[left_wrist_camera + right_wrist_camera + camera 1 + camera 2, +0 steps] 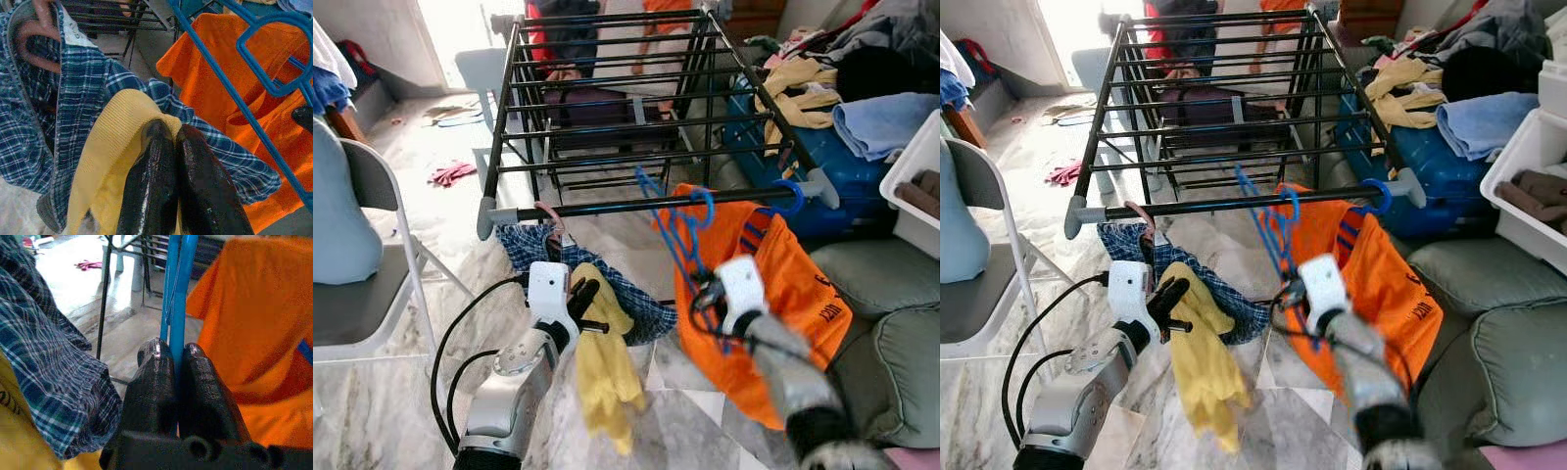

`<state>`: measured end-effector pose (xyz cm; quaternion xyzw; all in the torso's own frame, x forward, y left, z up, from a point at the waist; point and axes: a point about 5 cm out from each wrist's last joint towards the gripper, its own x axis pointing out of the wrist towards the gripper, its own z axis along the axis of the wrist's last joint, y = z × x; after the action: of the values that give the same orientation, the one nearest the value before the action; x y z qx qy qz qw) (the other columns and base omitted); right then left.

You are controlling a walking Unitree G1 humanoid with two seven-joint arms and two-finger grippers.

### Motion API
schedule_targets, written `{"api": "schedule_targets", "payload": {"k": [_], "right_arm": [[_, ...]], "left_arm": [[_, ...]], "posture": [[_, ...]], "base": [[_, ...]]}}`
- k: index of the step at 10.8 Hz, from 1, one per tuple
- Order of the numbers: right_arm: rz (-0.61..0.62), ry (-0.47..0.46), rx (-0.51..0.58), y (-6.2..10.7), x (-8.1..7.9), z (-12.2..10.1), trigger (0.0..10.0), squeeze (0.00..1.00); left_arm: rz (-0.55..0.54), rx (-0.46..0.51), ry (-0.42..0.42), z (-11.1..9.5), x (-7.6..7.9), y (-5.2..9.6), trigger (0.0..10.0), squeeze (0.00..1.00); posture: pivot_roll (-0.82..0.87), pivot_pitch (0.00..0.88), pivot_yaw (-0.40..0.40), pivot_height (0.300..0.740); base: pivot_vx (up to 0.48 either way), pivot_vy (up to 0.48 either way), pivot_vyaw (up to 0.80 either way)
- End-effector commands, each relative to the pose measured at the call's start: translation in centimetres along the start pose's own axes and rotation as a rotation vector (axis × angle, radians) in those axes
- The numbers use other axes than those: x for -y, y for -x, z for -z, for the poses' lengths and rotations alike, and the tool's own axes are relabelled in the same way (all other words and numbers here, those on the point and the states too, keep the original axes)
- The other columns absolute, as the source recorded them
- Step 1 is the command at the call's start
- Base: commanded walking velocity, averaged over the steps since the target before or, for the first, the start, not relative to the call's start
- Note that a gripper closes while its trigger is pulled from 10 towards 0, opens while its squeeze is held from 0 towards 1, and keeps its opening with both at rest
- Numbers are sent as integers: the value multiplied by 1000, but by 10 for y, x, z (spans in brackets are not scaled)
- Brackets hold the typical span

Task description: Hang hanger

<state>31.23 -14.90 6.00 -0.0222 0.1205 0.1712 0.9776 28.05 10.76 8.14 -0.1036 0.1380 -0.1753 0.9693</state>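
Hanger (677,233) clenched in my right jaws (177,363); I should lift its hook toward twelve o'clock over the rail (636,205). Left jaws (175,142) grip yellow cloth (604,364).

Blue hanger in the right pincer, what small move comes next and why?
Probably lift the blue hanger slightly toward the rack's front bar. The right pincer is shut on its strand, and its hook seems level with the bar, not clearly over it.

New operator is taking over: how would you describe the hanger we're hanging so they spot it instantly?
Find the black drying rack, then its near front rail. Beside the orange shirt is the empty blue hanger, pinched by the right gripper.
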Motion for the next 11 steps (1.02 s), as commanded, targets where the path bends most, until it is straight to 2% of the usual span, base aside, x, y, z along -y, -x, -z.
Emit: {"api": "schedule_targets", "payload": {"k": [1,3,7,11], "right_arm": [[19,-43,-2,0,1,-3,10000,0],[36,-51,-41,3,1,-2,10000,0],[1,-66,-84,1,-15,-3,10000,0],[5,-57,-84,1,-15,-6,10000,0]], "left_arm": [[22,45,-25,-11,2,-1,10000,0],[21,36,-32,-9,1,0,10000,0],[26,35,-21,-9,4,0,10000,0],[24,35,-19,-8,4,-1,10000,0]], "posture": [[-83,0,18,740],[-82,0,15,740],[-80,0,9,740],[-82,0,6,740]], "base": [[0,0,0],[0,0,0],[0,0,0],[-262,0,0]]}}
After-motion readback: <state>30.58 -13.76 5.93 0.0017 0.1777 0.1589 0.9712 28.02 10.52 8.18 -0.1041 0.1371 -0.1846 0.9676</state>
